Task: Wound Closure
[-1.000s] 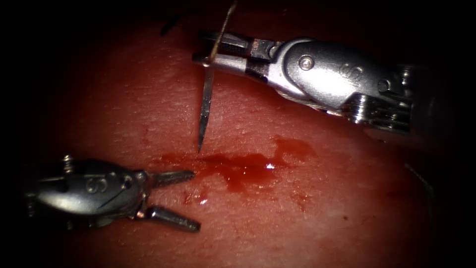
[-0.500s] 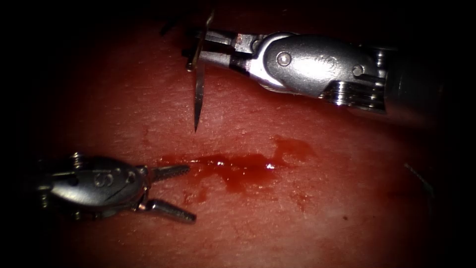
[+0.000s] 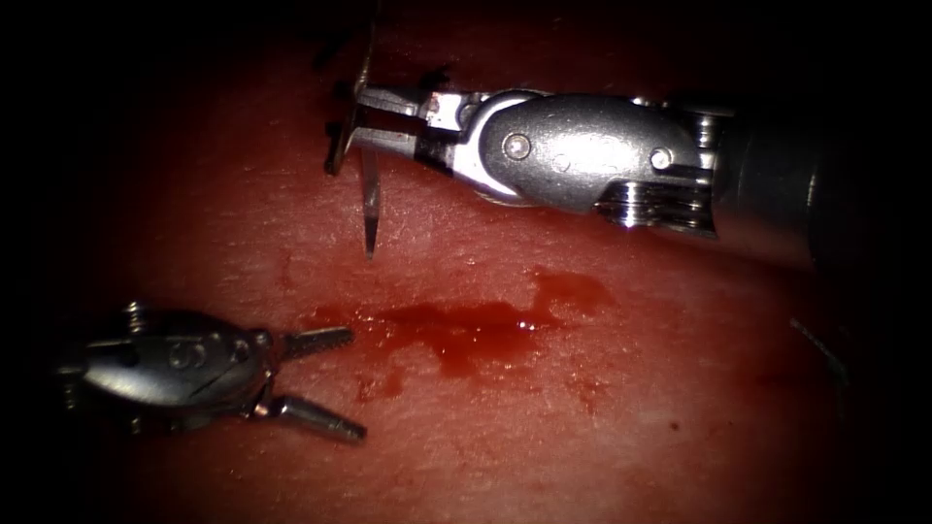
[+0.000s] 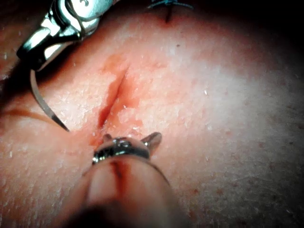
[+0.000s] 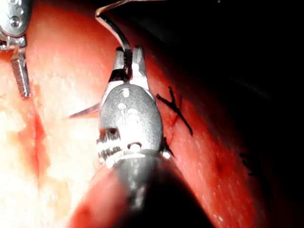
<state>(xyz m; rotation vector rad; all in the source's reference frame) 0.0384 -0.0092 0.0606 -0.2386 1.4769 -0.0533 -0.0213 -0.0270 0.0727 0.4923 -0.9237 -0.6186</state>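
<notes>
My right tool (image 3: 361,116) comes in from the right, its jaws shut on the curved needle (image 3: 370,204) near the middle of its curve. The needle's point hangs free just over the tissue (image 3: 602,408), above the left end of the cut (image 3: 466,325), and is not in the tissue. The right wrist view shows the same jaws (image 5: 128,51) on the needle (image 5: 111,26). My left tool (image 3: 351,385) lies low at the left of the cut, jaws open and holding nothing. In the left wrist view the needle (image 4: 42,102) curves down beside the cut (image 4: 111,102), ahead of my left tool (image 4: 129,138).
Red fluid (image 3: 485,340) pools along the cut. A tied dark stitch (image 5: 173,107) with cut ends sits on the tissue beside the right tool, and a different, blue stitch (image 4: 168,5) shows beyond the cut's far end.
The right tool has carried the needle up and to the left, taking its point away from the red fluid. The left tool has drifted slightly left, jaws still open.
</notes>
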